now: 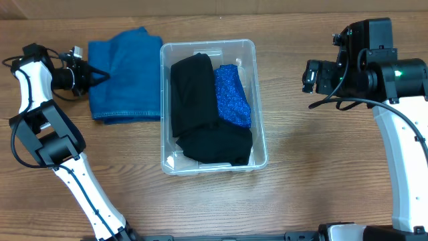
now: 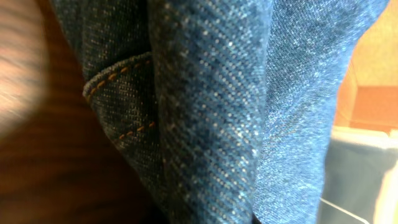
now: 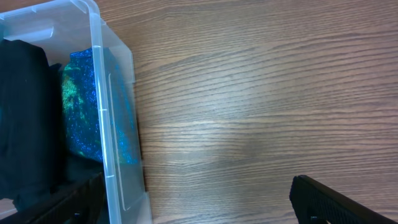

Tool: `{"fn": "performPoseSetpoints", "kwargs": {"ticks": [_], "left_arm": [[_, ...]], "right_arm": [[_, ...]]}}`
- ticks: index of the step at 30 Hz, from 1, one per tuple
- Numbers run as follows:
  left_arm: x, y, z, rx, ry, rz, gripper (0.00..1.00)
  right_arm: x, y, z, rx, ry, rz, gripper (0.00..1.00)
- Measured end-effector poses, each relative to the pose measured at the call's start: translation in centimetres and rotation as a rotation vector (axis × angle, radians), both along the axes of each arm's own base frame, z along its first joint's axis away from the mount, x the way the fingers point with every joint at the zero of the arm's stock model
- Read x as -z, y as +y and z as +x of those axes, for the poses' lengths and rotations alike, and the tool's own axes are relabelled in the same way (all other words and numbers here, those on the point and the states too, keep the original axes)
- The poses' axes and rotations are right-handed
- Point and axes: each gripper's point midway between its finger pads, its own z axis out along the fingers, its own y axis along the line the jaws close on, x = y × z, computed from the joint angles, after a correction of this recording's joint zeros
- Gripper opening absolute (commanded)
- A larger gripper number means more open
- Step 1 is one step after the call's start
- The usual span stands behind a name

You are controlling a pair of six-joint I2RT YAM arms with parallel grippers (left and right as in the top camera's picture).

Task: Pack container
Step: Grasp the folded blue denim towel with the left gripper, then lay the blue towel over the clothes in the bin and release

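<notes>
At far left, left fingers (image 1: 97, 69) pinch the denim (image 1: 127, 80); right fingers (image 3: 336, 202) hang spread wide beside the container (image 1: 258, 100).

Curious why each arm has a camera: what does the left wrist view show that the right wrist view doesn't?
Left wrist only: blue denim cloth with orange stitching, filling the frame. Right wrist only: black cloth and sparkly blue fabric inside the clear rectangular plastic container. Both: the brown wooden table; perhaps the container's rim, too blurred on the left to tell.
</notes>
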Motion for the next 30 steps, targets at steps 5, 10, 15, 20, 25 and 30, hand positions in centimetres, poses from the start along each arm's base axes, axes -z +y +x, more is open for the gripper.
{"fn": "performPoseSetpoints", "kwargs": {"ticks": [5, 10, 15, 20, 25, 30], "left_arm": [[-10.0, -2.2, -1.9, 0.045, -0.07, 0.082, 0.04], [-32.1, -6.5, -7.7, 0.025, -0.467, 0.348, 0.04], [-39.7, -21.8, -15.4, 0.189, -0.59, 0.352, 0.04], [-37.3, -33.3, -18.9, 0.233, -0.495, 0.404, 0.04], [-27.3, -39.8, -17.7, 0.172, -0.279, 0.481, 0.04], [-23.5, -39.4, -15.8, 0.092, -0.214, 0.537, 0.04]], "right_arm": [[0.1, 0.0, -0.1, -0.001, 0.005, 0.0, 1.0], [0.1, 0.0, -0.3, 0.0, 0.013, -0.001, 1.0], [0.4, -1.5, -0.6, 0.046, 0.033, -0.028, 1.0], [0.5, -5.3, -0.9, 0.175, 0.046, -0.006, 1.0], [0.6, -5.0, -1.0, 0.171, 0.052, 0.008, 1.0], [0.6, -5.0, -1.0, 0.169, 0.053, 0.01, 1.0]]}}
